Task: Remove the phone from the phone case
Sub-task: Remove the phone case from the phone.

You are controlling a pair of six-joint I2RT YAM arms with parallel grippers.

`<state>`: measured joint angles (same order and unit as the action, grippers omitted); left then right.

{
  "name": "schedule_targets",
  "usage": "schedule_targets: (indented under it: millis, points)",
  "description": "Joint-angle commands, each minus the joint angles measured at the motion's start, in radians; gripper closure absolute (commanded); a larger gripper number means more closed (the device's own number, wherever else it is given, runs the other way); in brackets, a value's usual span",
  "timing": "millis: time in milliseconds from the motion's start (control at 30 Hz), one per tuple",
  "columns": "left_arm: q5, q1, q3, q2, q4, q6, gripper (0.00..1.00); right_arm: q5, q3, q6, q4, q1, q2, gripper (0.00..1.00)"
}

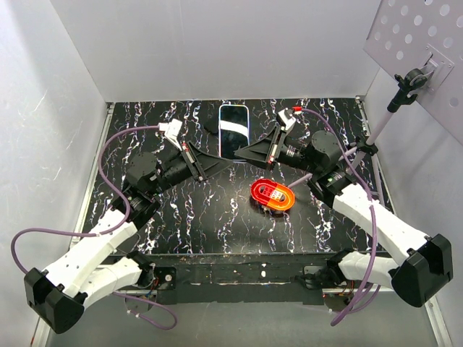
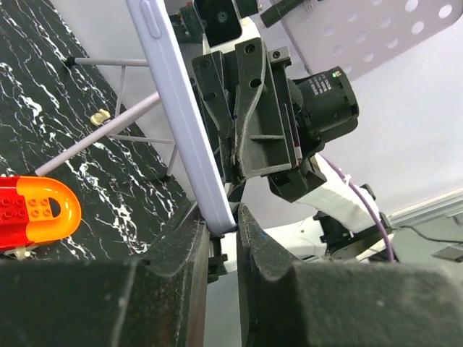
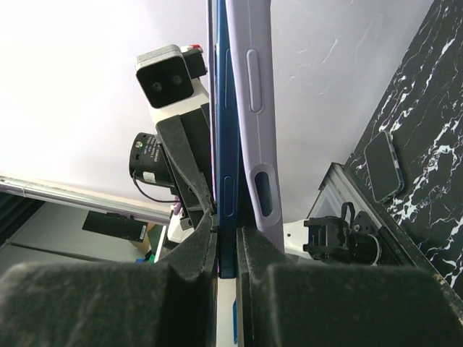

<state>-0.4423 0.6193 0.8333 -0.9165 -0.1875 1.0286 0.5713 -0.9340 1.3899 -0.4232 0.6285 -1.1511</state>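
Top external view shows the phone raised off the table, screen towards the camera, held between both arms at the centre rear of the workspace. A red-and-orange toy piece lies on the table near the right arm.

Left wrist view: the left gripper is closed to a narrow gap on the bottom corner of the lavender phone case.

Right wrist view: the right gripper is nearly closed on the blue edge of the phone; the case wall appears to pass outside one finger.

Handling assessment: the phone is rigid, smooth, probably slippery, and its glass is fragile. The case appears thin and flexible, so it should peel at a corner. Grip the phone by its side edges, not the screen. Grip the case at its lip.
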Motion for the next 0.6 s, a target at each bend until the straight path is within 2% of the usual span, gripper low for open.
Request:
schedule_targets:
  millis: [0, 67, 233, 433, 500, 567]
  points:
    - [0.016, 0.005, 0.041, 0.031, 0.051, -0.204, 1.0, 0.018, -0.045, -0.003, 0.02, 0.008, 0.057, 0.99]
    - [0.017, 0.002, 0.064, 0.025, 0.117, -0.304, 1.0, 0.048, -0.048, 0.012, 0.028, 0.01, 0.063, 0.99]
    - [0.045, 0.003, 0.148, -0.047, 0.337, -0.488, 1.0, 0.085, -0.011, 0.119, -0.095, 0.01, 0.108, 0.99]
    - [0.241, 0.002, 0.164, -0.088, 0.52, -0.498, 1.0, 0.11, -0.045, 0.181, -0.146, 0.01, 0.14, 0.99]
    - [0.237, 0.0, 0.164, -0.099, 0.536, -0.475, 1.0, 0.101, -0.048, 0.179, -0.149, 0.01, 0.146, 0.99]
    - [0.206, 0.0, 0.129, -0.081, 0.481, -0.434, 1.0, 0.082, -0.04, 0.182, -0.164, 0.01, 0.146, 0.99]
